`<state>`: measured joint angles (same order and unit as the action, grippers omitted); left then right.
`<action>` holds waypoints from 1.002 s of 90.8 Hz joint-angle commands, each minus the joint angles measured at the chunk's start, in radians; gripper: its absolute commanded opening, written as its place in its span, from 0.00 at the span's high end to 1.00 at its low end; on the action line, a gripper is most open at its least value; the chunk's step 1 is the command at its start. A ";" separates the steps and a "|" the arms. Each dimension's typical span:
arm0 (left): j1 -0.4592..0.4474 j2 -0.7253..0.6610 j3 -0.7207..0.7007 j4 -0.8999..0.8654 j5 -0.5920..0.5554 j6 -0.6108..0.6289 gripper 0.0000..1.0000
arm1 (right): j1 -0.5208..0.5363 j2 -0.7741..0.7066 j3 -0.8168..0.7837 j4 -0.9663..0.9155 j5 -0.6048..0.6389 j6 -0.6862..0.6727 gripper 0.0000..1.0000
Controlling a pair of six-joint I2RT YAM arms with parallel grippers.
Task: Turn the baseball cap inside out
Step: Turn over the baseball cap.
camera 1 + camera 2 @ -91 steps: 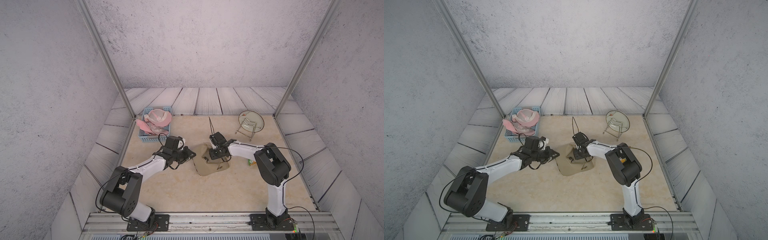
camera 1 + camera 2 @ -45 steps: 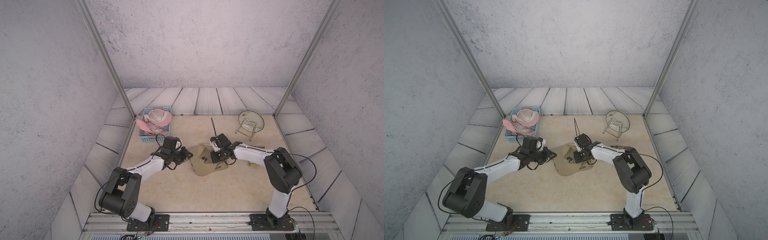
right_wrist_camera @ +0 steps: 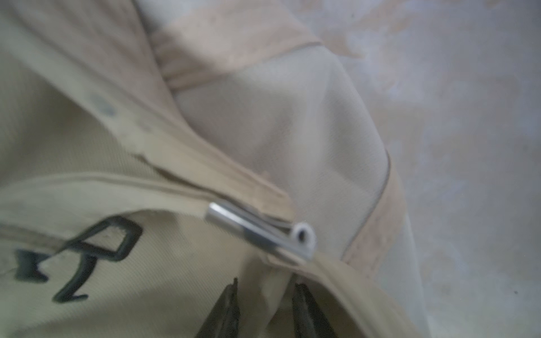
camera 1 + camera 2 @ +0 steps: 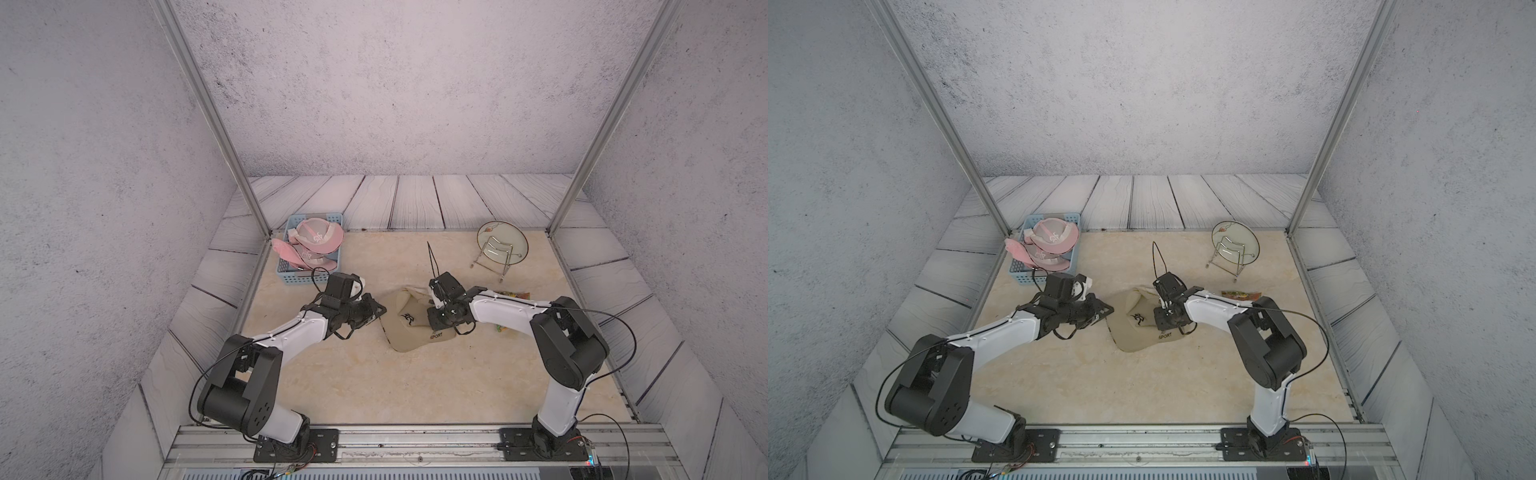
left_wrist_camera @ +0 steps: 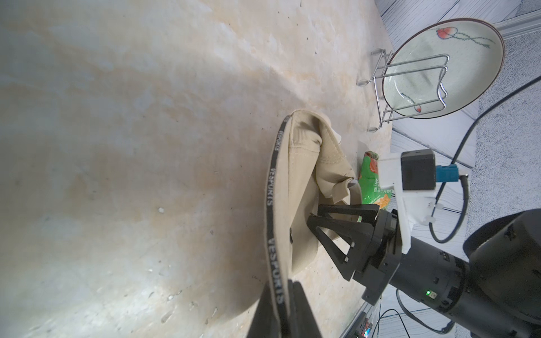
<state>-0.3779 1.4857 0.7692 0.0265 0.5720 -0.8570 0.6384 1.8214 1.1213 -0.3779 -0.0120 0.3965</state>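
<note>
the tan baseball cap (image 4: 409, 328) lies crumpled on the table (image 4: 374, 386), in the middle between the two arms, with the word "sport" showing on it. the left claw (image 5: 286, 288) is pinched tight on the cap's black-edged rim. the right claw (image 3: 263, 292) points down onto the cap's other side. its fingers are a little apart with a fold of cloth between them, and i cannot tell if it squeezes. a blue basket (image 4: 299, 278) of pink caps (image 4: 318, 237) sits at the back left, and a plate (image 4: 503, 241) stands in a wire rack at the back right.
</note>
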 commanded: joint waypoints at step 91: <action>0.048 -0.036 0.004 -0.216 -0.197 0.068 1.00 | -0.196 -0.457 -0.337 0.552 -0.606 0.159 1.00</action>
<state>-0.3592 1.4666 0.7719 -0.0780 0.5083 -0.8314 0.5396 1.4742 0.8574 -0.0261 -0.4389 0.4713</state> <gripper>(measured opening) 0.085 0.052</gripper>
